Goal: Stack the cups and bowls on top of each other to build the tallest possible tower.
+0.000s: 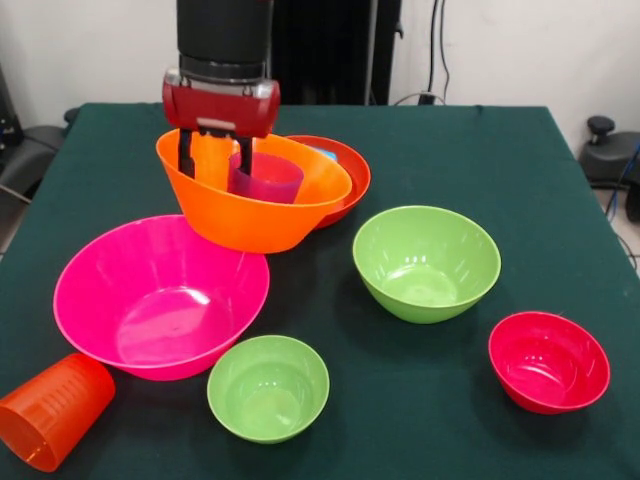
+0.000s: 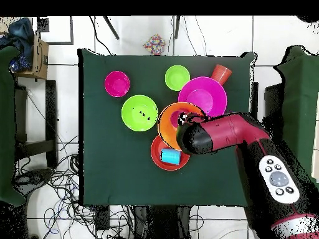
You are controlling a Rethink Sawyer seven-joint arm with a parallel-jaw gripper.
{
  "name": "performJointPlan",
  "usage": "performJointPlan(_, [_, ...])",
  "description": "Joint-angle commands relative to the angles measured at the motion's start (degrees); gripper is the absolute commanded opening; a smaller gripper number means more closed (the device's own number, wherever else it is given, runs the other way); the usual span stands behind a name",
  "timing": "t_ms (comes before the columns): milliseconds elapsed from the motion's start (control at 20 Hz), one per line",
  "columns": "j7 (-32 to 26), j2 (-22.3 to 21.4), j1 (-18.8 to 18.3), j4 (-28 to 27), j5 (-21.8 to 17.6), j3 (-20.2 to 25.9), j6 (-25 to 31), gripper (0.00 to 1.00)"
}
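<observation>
My gripper (image 1: 215,158) hangs inside the large orange bowl (image 1: 290,215), fingers apart. The right finger (image 1: 245,160) is against the left side of the translucent purple cup (image 1: 268,180), which stands in that bowl. The orange bowl sits tilted, leaning on the shallow red-orange bowl (image 1: 352,172) behind it, which holds the blue cup (image 1: 322,153). In the overhead view the arm (image 2: 218,134) covers the gripper. The orange bowl (image 2: 169,121) lies partly over the red-orange bowl (image 2: 156,152), where the blue cup (image 2: 169,155) lies. No red cup shows.
The large pink bowl (image 1: 160,295) touches the orange bowl's front. The small green bowl (image 1: 268,388), medium green bowl (image 1: 426,262) and small crimson bowl (image 1: 548,362) stand apart. An orange cup (image 1: 52,410) lies on its side at the front left corner.
</observation>
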Motion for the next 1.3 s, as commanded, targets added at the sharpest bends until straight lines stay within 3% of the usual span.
performJointPlan(50, [-21.8, -9.85, -4.76, 9.29, 9.65, 10.21, 12.29, 1.0])
performJointPlan(250, [-24.18, -14.42, -8.07, 12.01, 16.06, 14.94, 17.19, 1.0])
performJointPlan(750, [-23.83, -18.7, -9.38, 9.23, 25.6, 19.78, 29.15, 1.0])
performJointPlan(900, [-18.35, -17.57, -6.25, 7.78, 23.56, 18.05, 26.27, 1.0])
performJointPlan(1300, [0.99, -13.21, 8.23, 3.25, 14.98, 8.15, 17.96, 1.0])
